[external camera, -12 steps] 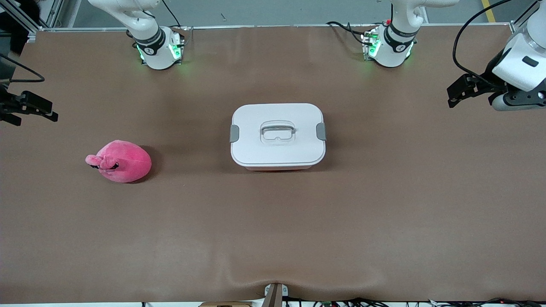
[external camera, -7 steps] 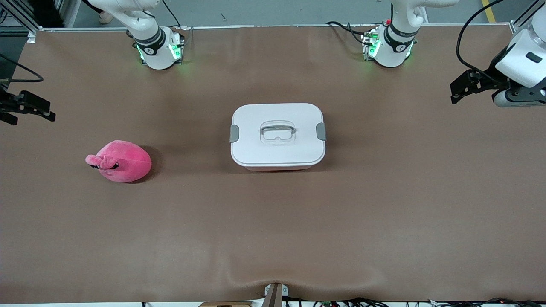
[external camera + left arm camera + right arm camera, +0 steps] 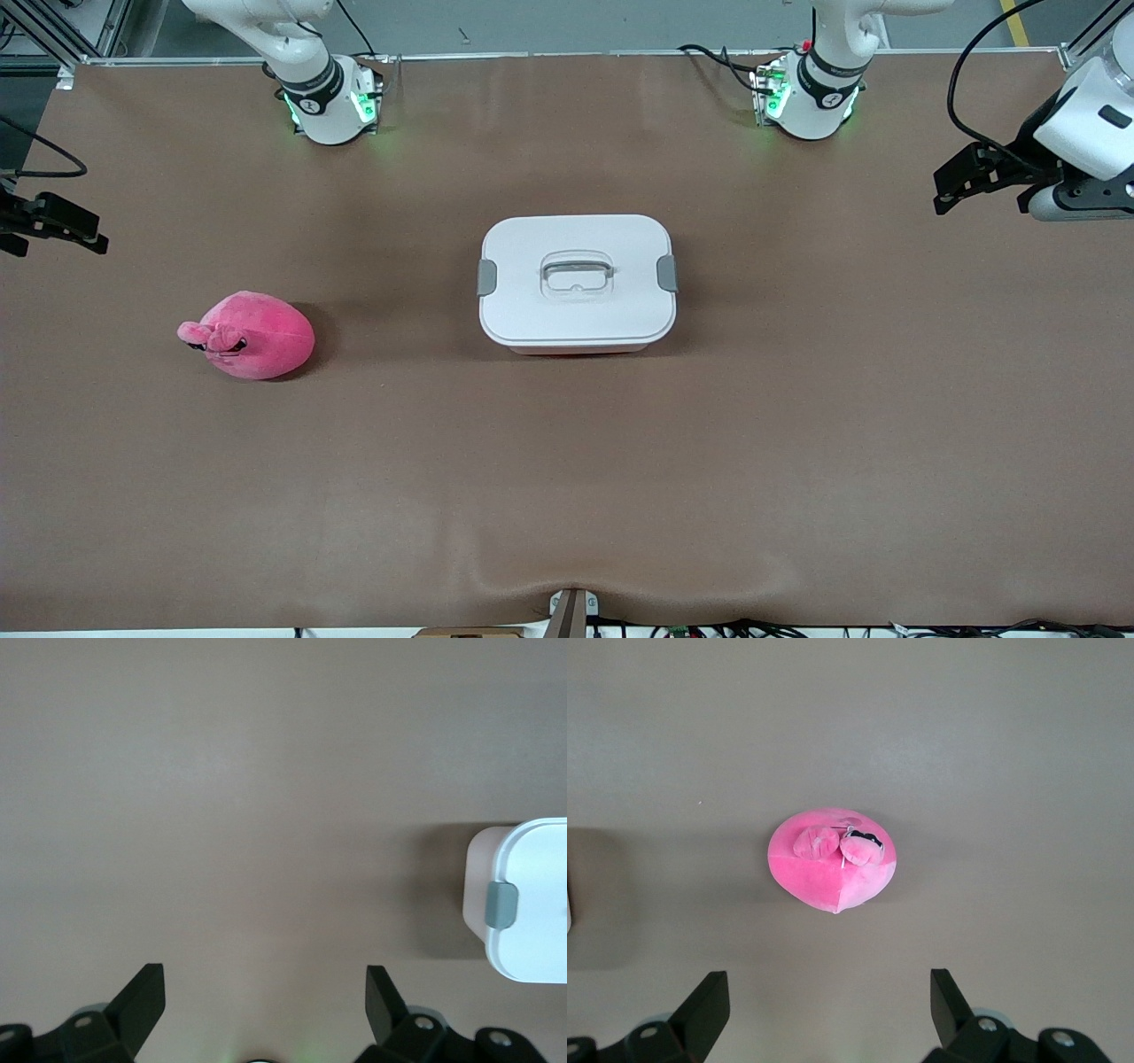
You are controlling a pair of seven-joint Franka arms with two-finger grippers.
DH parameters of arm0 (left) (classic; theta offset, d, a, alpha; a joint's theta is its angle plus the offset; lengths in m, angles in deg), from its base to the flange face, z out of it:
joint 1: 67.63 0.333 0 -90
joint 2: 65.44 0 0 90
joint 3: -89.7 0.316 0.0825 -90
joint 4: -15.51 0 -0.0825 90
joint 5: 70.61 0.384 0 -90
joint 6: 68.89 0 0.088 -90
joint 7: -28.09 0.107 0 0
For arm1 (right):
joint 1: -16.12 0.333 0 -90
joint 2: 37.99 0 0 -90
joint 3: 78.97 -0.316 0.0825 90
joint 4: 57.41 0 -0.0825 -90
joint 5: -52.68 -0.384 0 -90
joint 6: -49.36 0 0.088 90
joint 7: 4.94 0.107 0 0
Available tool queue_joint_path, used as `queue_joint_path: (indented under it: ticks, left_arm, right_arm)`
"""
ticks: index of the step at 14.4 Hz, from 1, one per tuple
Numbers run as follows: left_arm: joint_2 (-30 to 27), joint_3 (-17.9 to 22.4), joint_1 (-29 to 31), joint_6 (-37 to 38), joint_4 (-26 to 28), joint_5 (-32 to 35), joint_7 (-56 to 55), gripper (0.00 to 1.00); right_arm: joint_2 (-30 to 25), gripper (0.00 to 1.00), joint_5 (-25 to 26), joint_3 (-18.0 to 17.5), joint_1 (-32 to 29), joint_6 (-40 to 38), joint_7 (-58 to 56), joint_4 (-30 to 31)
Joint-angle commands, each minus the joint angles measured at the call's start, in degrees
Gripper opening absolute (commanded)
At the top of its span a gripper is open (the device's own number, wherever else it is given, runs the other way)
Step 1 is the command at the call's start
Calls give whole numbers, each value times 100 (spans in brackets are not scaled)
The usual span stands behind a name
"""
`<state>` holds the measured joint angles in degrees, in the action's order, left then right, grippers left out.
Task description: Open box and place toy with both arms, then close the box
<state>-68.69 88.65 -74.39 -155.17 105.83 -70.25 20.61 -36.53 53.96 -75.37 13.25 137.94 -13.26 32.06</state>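
Toy (image 3: pixel 833 861) on table, apart from right gripper (image 3: pixel 829 1014) jaws, both jaws wide

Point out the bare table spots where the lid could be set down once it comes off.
Bare: between the toy and the box; between the box and the left gripper; the wide strip nearer the front camera. Only the right gripper edge is tight.

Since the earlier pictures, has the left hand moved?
Yes. The left hand has drifted slightly toward the robots' bases, farther from the box.
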Motion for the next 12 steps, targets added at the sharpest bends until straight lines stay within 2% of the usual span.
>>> queue_joint_path:
  ticks: [1,6,8,12]
  left_arm:
    - [44,16,26,112,-120,-115,27,100]
    - [114,-27,-53,112,-111,-62,-61,100]
    - [167,-54,-114,112,-120,-62,-611,100]
    - [307,-413,-176,112,-137,-80,-1711,100]
  right_arm:
    - [-93,100,109,27,103,1,94,18]
    - [-66,100,118,27,94,18,59,9]
    - [-66,100,109,27,103,10,67,9]
    - [-66,100,101,18,120,1,94,9]
